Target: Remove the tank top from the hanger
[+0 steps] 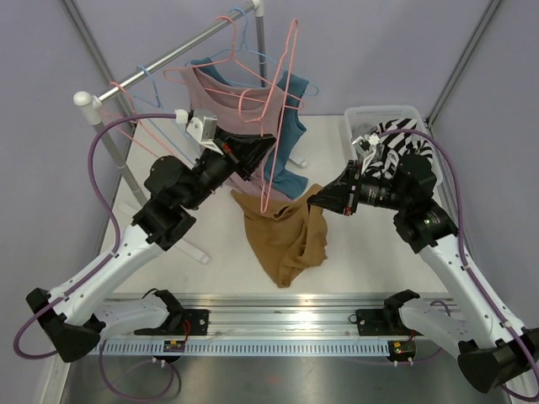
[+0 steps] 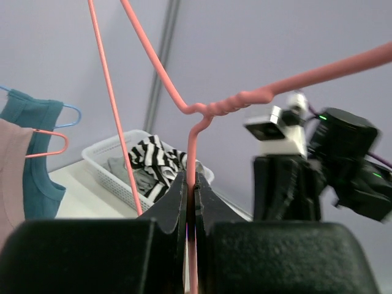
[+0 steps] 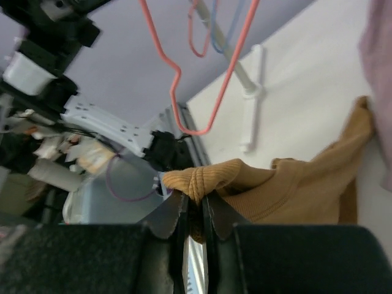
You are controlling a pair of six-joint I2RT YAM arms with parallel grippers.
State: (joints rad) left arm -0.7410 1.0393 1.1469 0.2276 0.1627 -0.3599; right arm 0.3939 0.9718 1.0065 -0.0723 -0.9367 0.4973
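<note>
A mustard-brown tank top (image 1: pixel 282 236) hangs from my right gripper, held up above the white table. My right gripper (image 1: pixel 313 202) is shut on a bunched strap of it (image 3: pixel 208 177). My left gripper (image 1: pixel 268 145) is shut on the wire of a pink hanger (image 1: pixel 278 109), which it holds up in the air, bare of cloth. In the left wrist view the hanger wire (image 2: pixel 191 153) runs straight between the closed fingers. The tank top hangs clear of the hanger's lower end, which reaches down to about its top edge.
A metal clothes rack (image 1: pixel 168 59) at the back carries a pink top (image 1: pixel 227 101) and a teal top (image 1: pixel 286 143) on hangers, plus empty hangers. A white basket (image 1: pixel 383 115) with striped clothes stands at the back right.
</note>
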